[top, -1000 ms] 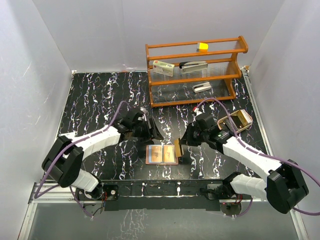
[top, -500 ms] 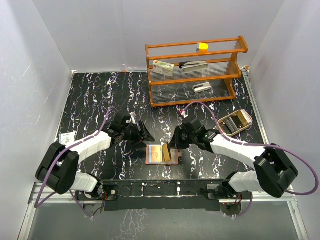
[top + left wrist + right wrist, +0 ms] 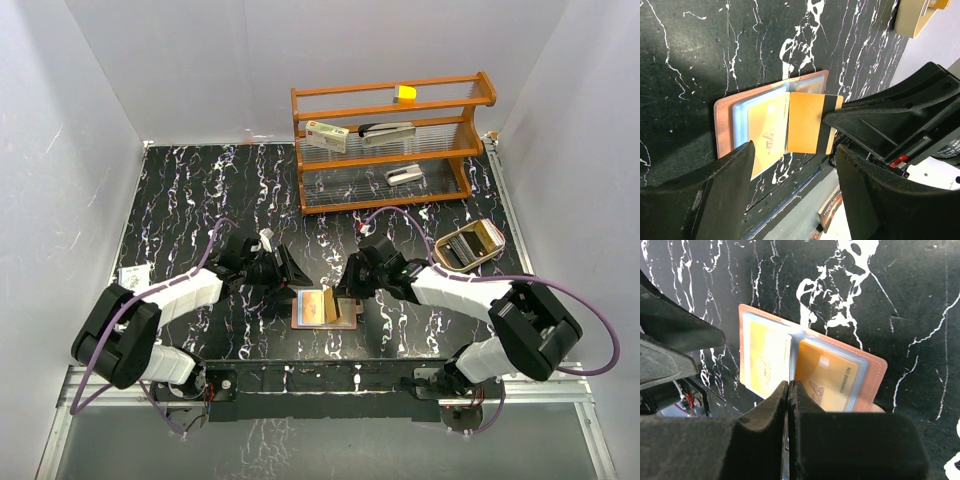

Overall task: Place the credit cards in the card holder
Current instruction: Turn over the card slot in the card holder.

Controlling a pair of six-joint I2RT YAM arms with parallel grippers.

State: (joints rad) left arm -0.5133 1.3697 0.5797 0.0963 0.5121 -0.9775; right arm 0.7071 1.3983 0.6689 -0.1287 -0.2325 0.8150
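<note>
Reddish-brown card holder lies open on the black marbled surface, near middle. Right pincer is clamped on an orange card over the holder. Left pincer, fingers wide apart, hovers just left of it.

I read the desk as a smooth black marble-patterned surface, faintly glossy. The card holder looks matt leatherette with clear shiny plastic sleeves; the credit cards are smooth plastic. The rack is varnished wood.
</note>
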